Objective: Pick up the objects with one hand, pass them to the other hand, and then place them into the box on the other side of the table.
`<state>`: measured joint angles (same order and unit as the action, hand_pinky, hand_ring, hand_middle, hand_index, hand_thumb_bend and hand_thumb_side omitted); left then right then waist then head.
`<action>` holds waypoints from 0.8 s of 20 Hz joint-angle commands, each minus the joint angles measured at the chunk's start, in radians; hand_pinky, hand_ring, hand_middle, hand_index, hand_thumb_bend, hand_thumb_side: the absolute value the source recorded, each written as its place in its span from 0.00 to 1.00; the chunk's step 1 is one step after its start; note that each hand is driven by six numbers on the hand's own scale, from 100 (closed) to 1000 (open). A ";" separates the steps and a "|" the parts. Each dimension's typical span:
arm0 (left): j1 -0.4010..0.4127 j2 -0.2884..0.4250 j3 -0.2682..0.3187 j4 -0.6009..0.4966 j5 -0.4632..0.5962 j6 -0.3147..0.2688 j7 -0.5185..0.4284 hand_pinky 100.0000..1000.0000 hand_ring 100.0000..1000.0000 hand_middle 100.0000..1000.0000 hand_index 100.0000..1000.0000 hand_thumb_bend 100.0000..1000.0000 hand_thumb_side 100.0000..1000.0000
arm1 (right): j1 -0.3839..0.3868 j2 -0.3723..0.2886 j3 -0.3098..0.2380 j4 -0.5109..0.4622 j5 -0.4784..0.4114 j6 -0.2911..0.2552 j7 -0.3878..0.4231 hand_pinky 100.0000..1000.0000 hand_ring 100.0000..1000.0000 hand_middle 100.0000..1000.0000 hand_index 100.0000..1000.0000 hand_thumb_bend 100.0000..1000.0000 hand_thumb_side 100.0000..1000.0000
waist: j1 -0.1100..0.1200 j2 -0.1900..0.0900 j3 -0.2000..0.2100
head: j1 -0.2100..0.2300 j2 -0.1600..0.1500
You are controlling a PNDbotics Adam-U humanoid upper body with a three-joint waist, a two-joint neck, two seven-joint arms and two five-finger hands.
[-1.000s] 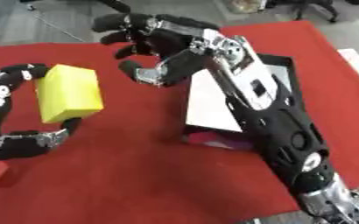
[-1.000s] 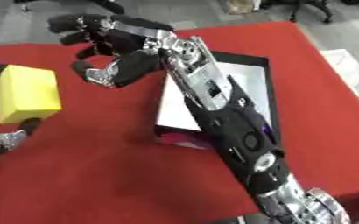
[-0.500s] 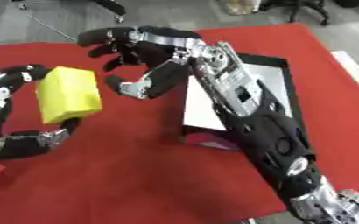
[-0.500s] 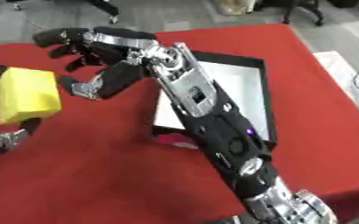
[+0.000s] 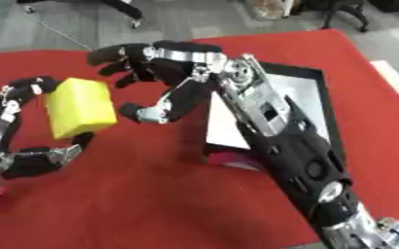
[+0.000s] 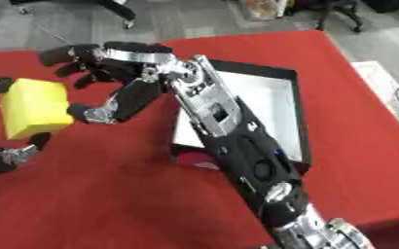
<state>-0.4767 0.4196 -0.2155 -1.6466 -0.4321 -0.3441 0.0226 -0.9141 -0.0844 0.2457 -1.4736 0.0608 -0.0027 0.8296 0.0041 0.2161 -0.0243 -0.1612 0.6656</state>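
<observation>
1. Left eye view:
   - Right hand [image 5: 165,73] reaching in from the lower right corner across the red table [image 5: 152,194]; fingers spread and only slightly bent, thumb pointing down-left, grasping nothing; fingertips just beside the yellow block [image 5: 80,108], contact impossible to tell.
   - Left hand [image 5: 20,121] at the table's left edge; fingers curled over the top of the yellow block, thumb hooked under its lower side, so clasped round it; block lifted off the cloth and tilted.
   - Black box [image 5: 309,102] lying open toward the table's right edge, pale lining showing; right forearm crossing over its near left part; a pink patch at its near left corner, not clear what.

2. Right eye view:
   - Right hand [image 6: 122,73] again splayed and unclenched, hovering left of the box [image 6: 275,104]; black-and-silver forearm running diagonally to the lower right corner.
   - Yellow block [image 6: 34,108] near the table's left edge, between the right hand's thumb and the little of the left hand [image 6: 7,158] that shows; only a thumb below the block and a fingertip at its upper left corner visible.
   - Box well apart from the block, on the right half of the red table [image 6: 109,204].
</observation>
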 commanded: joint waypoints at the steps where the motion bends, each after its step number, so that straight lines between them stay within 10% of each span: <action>1: -0.021 0.006 0.014 -0.003 0.001 0.007 0.002 0.89 0.63 0.43 0.45 0.00 0.00 | -0.015 -0.003 -0.006 -0.018 0.003 -0.021 0.018 0.93 1.00 1.00 1.00 0.08 0.00 | -0.004 0.001 0.002 | 0.002 -0.015; 16: -0.044 -0.039 0.008 0.011 0.033 0.029 -0.008 0.91 0.63 0.42 0.45 0.00 0.03 | -0.014 -0.005 -0.013 -0.017 0.059 -0.051 -0.024 0.93 1.00 1.00 1.00 0.14 0.00 | 0.006 0.010 0.012 | -0.045 -0.009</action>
<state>-0.5023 0.3759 -0.2131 -1.6196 -0.4059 -0.3177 0.0127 -0.9136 -0.0844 0.2360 -1.4736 0.1100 -0.0471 0.8152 0.0044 0.2247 -0.0132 -0.1997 0.6654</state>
